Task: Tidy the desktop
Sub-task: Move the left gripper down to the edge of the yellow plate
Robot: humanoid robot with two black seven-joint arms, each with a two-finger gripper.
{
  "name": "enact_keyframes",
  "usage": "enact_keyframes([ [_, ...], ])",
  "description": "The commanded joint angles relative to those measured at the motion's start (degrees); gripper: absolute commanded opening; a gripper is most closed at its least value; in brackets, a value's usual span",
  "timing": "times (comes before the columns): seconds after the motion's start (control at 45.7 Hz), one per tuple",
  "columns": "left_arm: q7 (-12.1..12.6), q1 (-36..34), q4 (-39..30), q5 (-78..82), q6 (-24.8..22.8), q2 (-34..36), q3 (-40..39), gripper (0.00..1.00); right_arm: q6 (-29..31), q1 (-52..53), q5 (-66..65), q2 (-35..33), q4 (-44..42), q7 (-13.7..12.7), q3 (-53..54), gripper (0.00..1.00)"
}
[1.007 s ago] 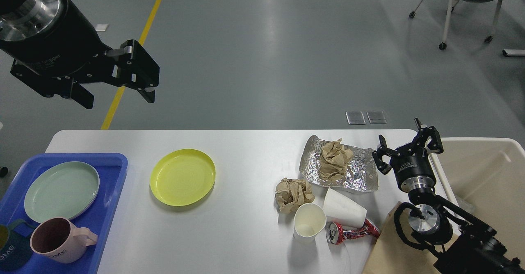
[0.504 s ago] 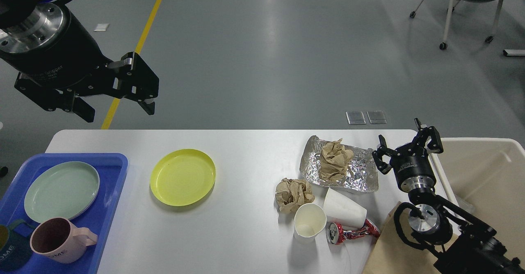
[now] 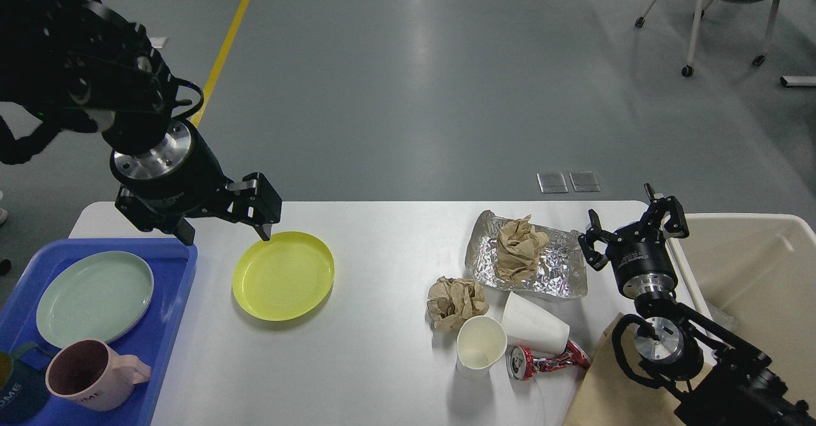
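The white desktop point(image 3: 382, 254) holds a yellow plate point(image 3: 283, 275) left of centre. My left gripper point(image 3: 224, 236) hangs open high above the desktop, one fingertip seen against the plate's far left rim, the other against the blue tray's corner; nothing is between its fingers. On the right lie a foil sheet point(image 3: 554, 273) with a crumpled brown paper ball point(image 3: 521, 245) on it, a second paper ball point(image 3: 455, 301), an upright paper cup point(image 3: 480, 344), a tipped paper cup point(image 3: 534, 325) and a crushed red can point(image 3: 547, 359). My right gripper point(image 3: 633, 227) stands open beside the foil, empty.
A blue tray point(image 3: 167, 330) at the left edge holds a pale green plate point(image 3: 94, 297), a pink mug point(image 3: 89, 375) and a dark mug point(image 3: 13, 391). A cream bin point(image 3: 765, 286) stands at the right. Brown paper point(image 3: 612, 388) lies under my right arm.
My left gripper has dropped from high above the floor down and to the right, towards the yellow plate's far left rim. The right arm and the litter have not moved.
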Motion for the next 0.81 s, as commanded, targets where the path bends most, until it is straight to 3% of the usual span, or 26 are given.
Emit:
enact_keyframes([
  [0.0,-0.13,9.79,4.75,-4.38,1.88,0.37,-0.03,0.94,0.0,0.0,0.0,0.0,-0.01,0.0,0.0,1.0],
  [0.175,-0.04,23.41,11.34,-14.31,5.21,3.26,0.15,0.89,0.0,0.0,0.0,0.0,-0.01,0.0,0.0,1.0],
  [0.394,-0.04,34.67,14.34,-29.34,21.64,5.99,-0.73,0.9,0.0,0.0,0.0,0.0,0.08,0.0,0.0,1.0],
  [0.504,-0.04,38.54,14.16,-33.3,26.92,5.55,-2.57,0.9,0.0,0.0,0.0,0.0,0.08,0.0,0.0,1.0],
  [0.591,-0.22,40.21,14.42,-33.66,29.21,5.9,-2.84,0.92,0.0,0.0,0.0,0.0,0.08,0.0,0.0,1.0],
  [0.788,-0.31,44.17,18.11,-28.92,29.13,6.25,-3.19,0.96,0.0,0.0,0.0,0.0,-0.01,0.0,0.0,1.0],
])
